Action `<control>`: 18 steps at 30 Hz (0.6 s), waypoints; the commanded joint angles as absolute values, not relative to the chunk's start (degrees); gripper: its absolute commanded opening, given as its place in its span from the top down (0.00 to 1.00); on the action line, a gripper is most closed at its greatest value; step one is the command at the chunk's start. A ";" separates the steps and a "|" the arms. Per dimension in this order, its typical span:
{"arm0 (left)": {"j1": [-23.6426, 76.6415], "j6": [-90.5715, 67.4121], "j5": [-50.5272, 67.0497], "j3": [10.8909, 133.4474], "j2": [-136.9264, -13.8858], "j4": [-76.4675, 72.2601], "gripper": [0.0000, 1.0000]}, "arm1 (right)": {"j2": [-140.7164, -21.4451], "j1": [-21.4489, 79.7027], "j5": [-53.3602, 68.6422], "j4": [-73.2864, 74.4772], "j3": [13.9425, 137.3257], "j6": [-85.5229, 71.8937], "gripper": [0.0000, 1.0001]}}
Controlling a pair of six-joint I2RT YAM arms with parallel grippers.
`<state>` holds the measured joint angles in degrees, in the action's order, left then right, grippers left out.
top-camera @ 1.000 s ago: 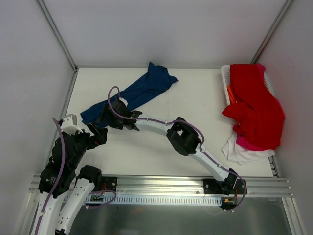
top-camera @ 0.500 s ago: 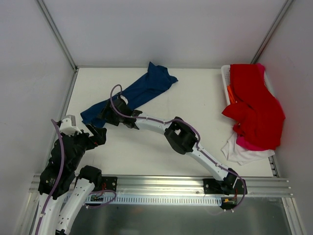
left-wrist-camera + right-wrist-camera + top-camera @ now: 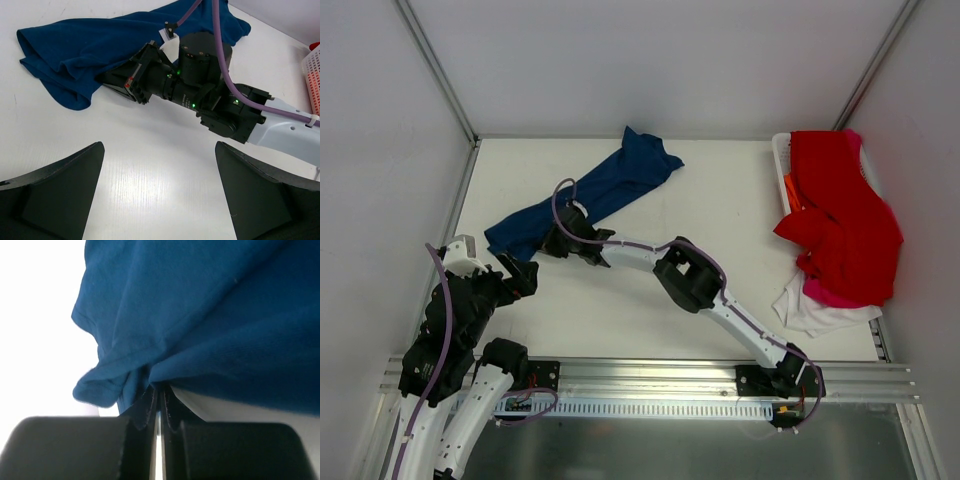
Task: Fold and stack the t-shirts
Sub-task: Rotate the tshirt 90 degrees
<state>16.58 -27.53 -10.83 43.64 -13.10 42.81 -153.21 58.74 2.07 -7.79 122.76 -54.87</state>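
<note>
right tool (image 3: 160, 396) pressed shut on a fold of the crumpled navy blue cotton t-shirt (image 3: 612, 183); left tool (image 3: 159, 165) spread wide, holding nothing.
the pinch takes only a thin bunched edge, so a pull may let the cloth slip free, or drag the shirt along as a twisted rope instead of opening it flat. the shirt lies in a long diagonal band across the far left of the white bench (image 3: 720, 225), its near-left end in the right tool; the left tool hovers near that end, not touching.
</note>
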 commanded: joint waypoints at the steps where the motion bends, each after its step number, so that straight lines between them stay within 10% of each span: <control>1: 17.14 -27.60 -11.34 43.59 -13.80 42.45 0.05 | -146.18 58.54 2.20 -9.75 114.13 -54.15 1.00; 18: 17.14 -27.33 -9.76 43.77 -13.71 42.19 0.05 | -108.47 57.57 -9.22 -14.59 62.44 -48.17 1.00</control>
